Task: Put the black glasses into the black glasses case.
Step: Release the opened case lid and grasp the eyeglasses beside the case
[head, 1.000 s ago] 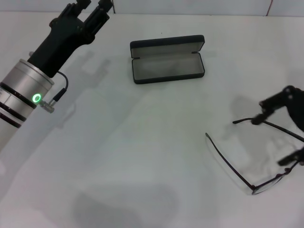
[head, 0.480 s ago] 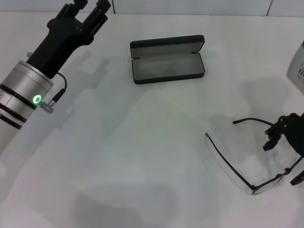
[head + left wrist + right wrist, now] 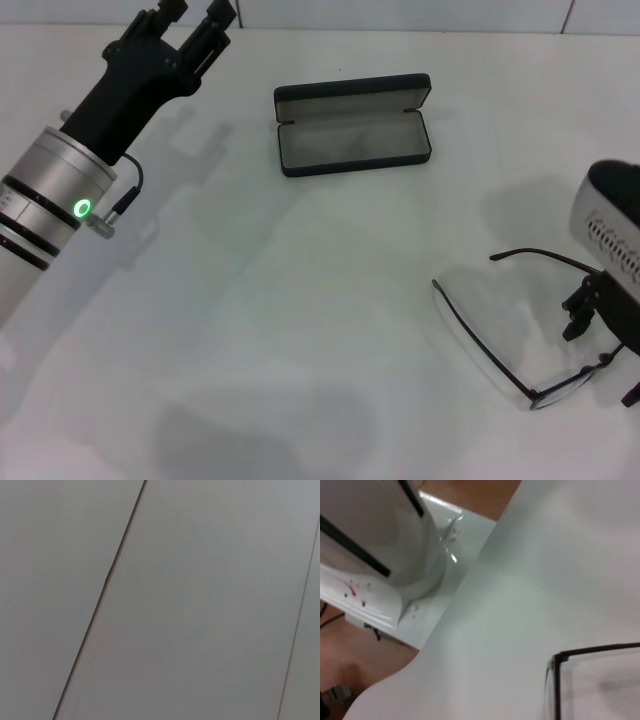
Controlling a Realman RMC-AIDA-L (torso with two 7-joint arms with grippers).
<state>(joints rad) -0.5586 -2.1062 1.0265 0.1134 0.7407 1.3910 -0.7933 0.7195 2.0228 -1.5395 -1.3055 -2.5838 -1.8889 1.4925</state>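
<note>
The black glasses (image 3: 497, 350) lie unfolded on the white table at the front right, lenses near the right edge. My right gripper (image 3: 604, 350) stands open at their lens end, one fingertip (image 3: 575, 312) beside the far temple arm and the other at the picture's right edge. In the right wrist view a corner of the glasses frame (image 3: 559, 680) shows on the table. The black glasses case (image 3: 352, 125) lies open at the back centre, its grey lining bare. My left gripper (image 3: 192, 14) hangs open at the back left, far from both.
The table's front edge (image 3: 420, 652) and the robot's white body (image 3: 380, 540) show in the right wrist view. The left wrist view holds only grey wall panels (image 3: 200, 600).
The right gripper has moved down and toward the front right, its fingers now straddling the lens end of the glasses, and its white wrist has come into view. The left arm barely moved.
</note>
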